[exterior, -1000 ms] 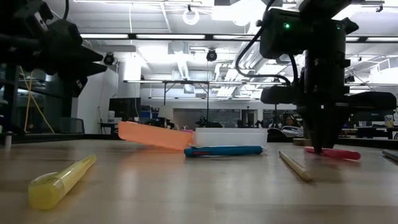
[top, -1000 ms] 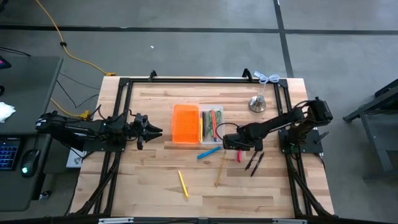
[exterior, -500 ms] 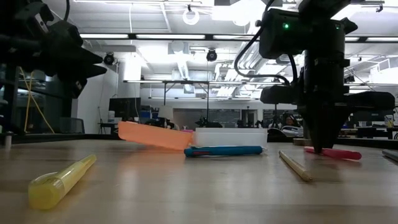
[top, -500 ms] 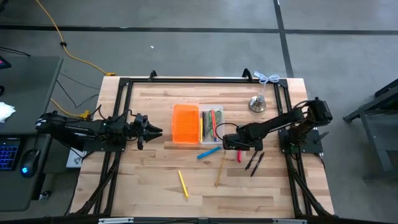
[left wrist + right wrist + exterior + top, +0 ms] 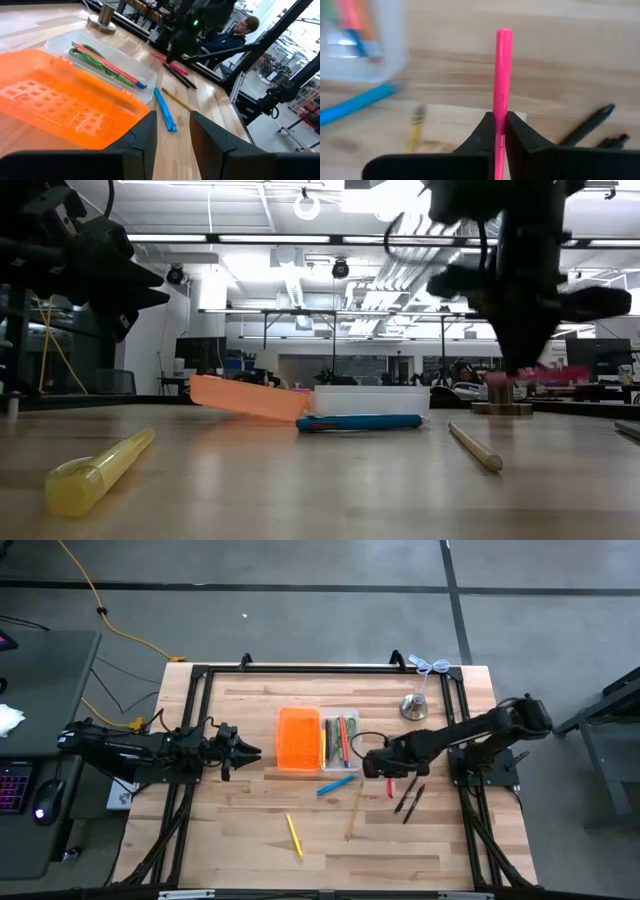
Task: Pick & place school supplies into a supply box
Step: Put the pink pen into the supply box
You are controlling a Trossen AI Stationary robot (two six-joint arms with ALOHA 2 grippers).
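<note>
Right gripper was clamped on a thin pink marker, holding it off the wooden table just beside the clear half of the small orange-and-clear plastic pencil case. A blue pen, a wood-tan pencil, a yellow highlighter and two black pens lay on the table. Left gripper hung partly open near the case's orange half, holding nothing.

Pink marker lower end hidden between right hand fingers, clear tray blurred, cut off by edge
</note>
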